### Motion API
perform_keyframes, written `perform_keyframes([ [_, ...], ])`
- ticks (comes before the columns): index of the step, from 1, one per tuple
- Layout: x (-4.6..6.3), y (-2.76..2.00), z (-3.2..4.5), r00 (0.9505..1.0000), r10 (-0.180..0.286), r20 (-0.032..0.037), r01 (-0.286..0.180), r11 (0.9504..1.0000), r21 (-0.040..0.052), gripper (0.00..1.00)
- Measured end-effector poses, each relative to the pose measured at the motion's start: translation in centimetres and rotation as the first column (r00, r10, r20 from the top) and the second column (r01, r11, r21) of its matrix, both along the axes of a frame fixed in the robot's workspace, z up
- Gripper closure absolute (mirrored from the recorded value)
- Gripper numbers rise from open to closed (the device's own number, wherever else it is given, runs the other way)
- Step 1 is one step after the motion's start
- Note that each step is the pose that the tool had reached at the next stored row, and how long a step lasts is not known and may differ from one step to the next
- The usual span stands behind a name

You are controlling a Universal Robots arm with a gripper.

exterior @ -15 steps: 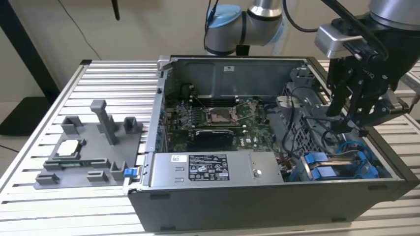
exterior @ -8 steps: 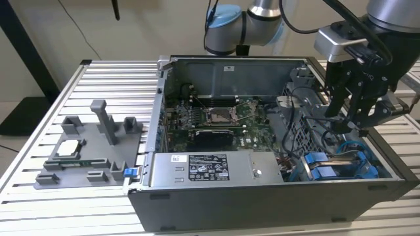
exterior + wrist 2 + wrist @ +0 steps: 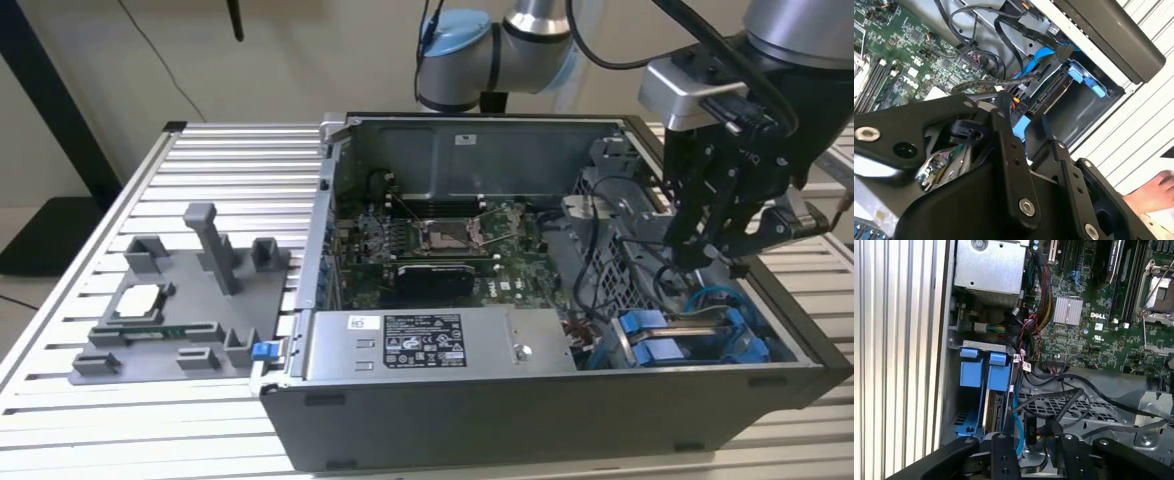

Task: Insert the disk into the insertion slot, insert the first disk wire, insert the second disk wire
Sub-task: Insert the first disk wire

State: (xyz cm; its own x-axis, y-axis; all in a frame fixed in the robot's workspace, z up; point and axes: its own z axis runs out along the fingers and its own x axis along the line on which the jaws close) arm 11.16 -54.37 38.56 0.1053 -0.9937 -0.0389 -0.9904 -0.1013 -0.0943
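Slatted table (image 3: 200,150) carries an open PC case (image 3: 534,420) in the exterior view, w/ a grey fixture (image 3: 187,290) on the exterior view's left. Arm (image 3: 534,40) reaches over the case's corner on the exterior view's right. Inside: mobo (image 3: 441,240) at centre, PSU (image 3: 427,345) along the near wall. Gripper (image 3: 714,250) hangs over the drive-cage end. In the first wrist view its fingers (image 3: 999,455) stand apart, part-open, gripping nothing, near a black plug (image 3: 1030,426). Disk (image 3: 999,412) sits edge-on in the slot (image 3: 983,345), blue tab (image 3: 998,371) at its end, just beside a 2nd blue-tabbed carrier (image 3: 971,372). Blue cable (image 3: 1016,427) runs along the disk's edge. In the second wrist view a person's hand (image 3: 1154,192) rests on the table beyond the case.
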Motion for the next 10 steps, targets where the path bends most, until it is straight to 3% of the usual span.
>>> perform_keyframes([
  [10,-0.29,-0.16,0.0,1.0,0.0,0.0054,0.0,1.0,0.0,0.0],
])
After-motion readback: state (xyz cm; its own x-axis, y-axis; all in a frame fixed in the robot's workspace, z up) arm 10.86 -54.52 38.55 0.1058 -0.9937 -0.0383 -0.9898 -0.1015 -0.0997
